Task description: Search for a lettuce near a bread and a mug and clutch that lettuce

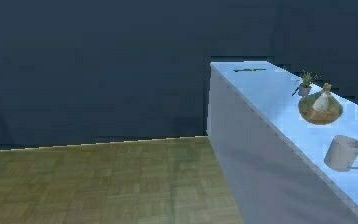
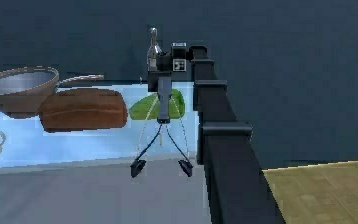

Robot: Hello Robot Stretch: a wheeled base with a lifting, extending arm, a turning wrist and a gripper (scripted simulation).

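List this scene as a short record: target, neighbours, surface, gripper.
target: lettuce, green, lying on the counter
neighbours: bread beside it, toward the arm side view's left; mug on the counter in the forward view
surface: pale counter
gripper: gripper at the lettuce, above the counter; open and holding nothing
other: metal bowl beyond the bread

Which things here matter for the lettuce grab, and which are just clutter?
Job: lettuce, bread, mug, gripper.
Lying about: metal pan, bottle, small potted plant, brown vase.
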